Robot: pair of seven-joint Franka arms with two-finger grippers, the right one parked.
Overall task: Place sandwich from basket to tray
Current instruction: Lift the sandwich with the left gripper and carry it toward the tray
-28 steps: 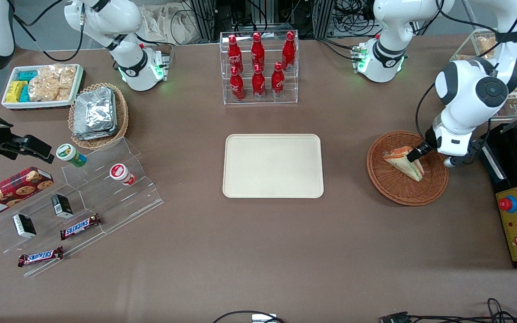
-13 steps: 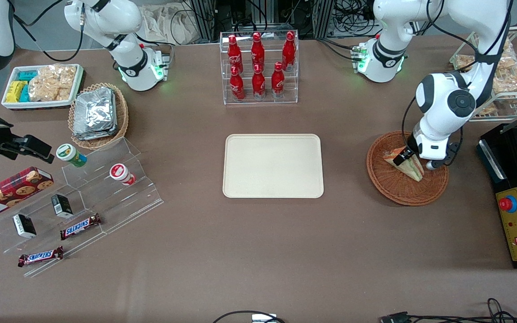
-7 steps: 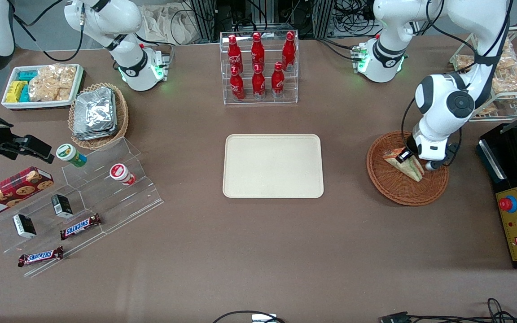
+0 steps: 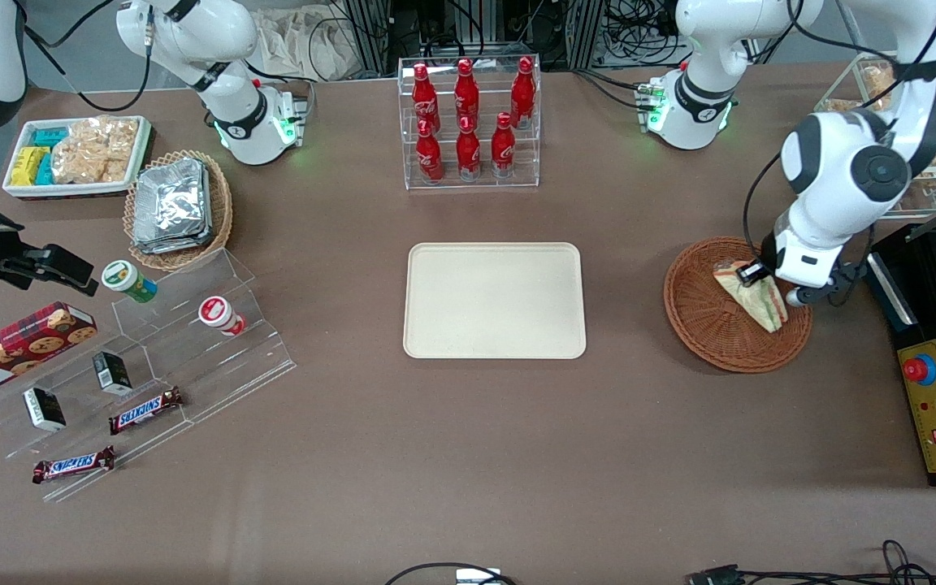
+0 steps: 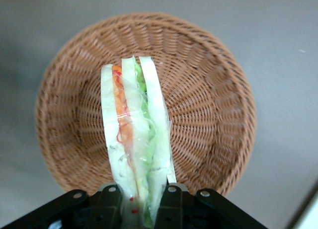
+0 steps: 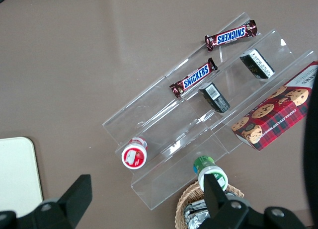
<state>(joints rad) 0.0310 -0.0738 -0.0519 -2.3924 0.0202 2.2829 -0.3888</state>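
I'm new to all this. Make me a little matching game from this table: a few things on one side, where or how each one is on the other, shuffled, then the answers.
Things:
1. sandwich
2. tray
3. gripper
4. basket

States:
A. lies flat on the table with nothing on it, toward the parked arm's end from the basket
B. clamped at one end, above the basket
C. round, woven, reddish-brown
D. shut on the sandwich, over the basket

Pairs: 1-B, 2-A, 3-D, 4-C
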